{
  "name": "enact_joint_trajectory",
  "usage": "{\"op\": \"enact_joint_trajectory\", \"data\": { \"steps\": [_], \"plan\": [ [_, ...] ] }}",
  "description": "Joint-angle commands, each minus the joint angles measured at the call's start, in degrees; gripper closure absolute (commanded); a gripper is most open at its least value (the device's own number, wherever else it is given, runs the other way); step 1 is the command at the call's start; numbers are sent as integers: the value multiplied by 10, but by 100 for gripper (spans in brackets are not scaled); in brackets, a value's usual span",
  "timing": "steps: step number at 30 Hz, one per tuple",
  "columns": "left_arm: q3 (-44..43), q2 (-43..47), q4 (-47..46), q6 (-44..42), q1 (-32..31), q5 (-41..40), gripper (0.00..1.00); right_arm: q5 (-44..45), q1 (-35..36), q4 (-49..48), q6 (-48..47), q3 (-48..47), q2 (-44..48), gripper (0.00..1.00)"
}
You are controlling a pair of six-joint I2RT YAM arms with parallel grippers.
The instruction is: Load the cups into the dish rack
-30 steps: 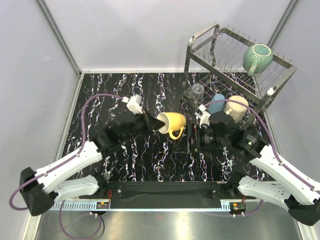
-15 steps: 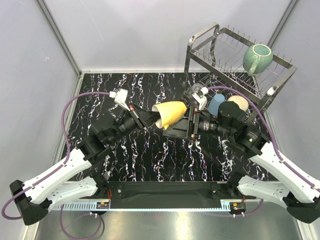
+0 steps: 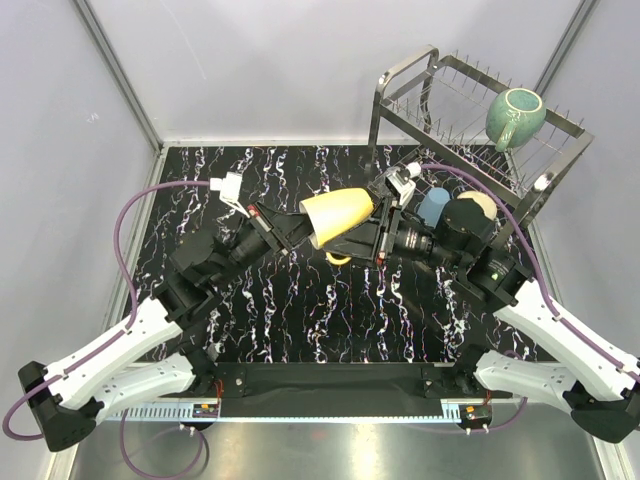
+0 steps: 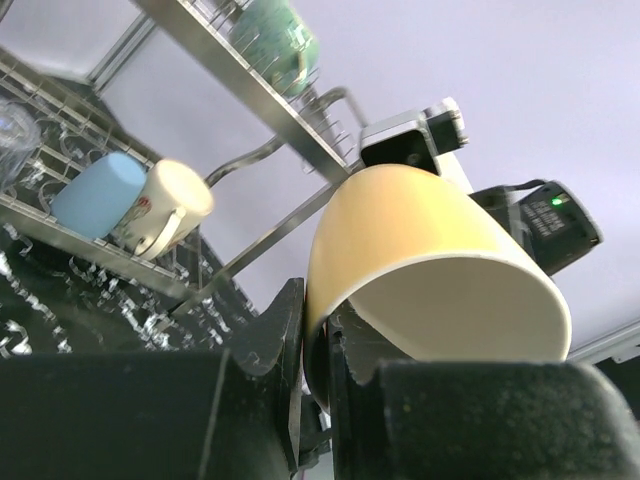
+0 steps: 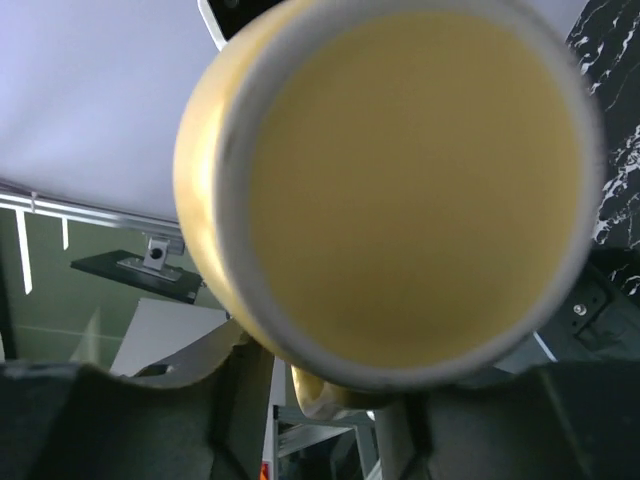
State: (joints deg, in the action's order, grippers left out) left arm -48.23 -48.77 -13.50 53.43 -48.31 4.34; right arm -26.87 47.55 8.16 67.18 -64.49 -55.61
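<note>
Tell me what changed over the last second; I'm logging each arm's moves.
The left end effector, shut on the yellow mug, lifted it higher. The right end effector swung in to the mug's base, jaws either side of the handle; its grip is unclear. The teal mug, light-blue cup and cream mug stayed put.

Yellow mug up front, bright outside, paler inside! The counter is black with white marble veining. The dish rack gleams silver, carrying a speckled teal mug, a light-blue cup and a cream mug. Purple cables trail off white-and-black arms.
</note>
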Motion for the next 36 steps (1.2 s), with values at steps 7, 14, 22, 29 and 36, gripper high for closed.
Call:
{"op": "enact_joint_trajectory", "data": {
  "steps": [7, 14, 22, 29, 36],
  "plan": [
    [-16, 17, -134, 16, -1, 31, 100, 67, -3, -74, 66, -14, -11, 72],
    [-39, 19, -60, -9, -1, -15, 35, 81, -3, -14, 6, -95, -58, 100],
    [-43, 117, 195, -39, 0, -206, 1, 334, -17, 270, -297, -360, -123, 100],
    [-38, 184, 282, -75, -1, -254, 1, 537, -49, 320, -541, -534, -192, 100],
    [-24, 192, 318, -83, -1, -221, 1, 601, -122, 286, -730, -676, -305, 100]
  ]
}}
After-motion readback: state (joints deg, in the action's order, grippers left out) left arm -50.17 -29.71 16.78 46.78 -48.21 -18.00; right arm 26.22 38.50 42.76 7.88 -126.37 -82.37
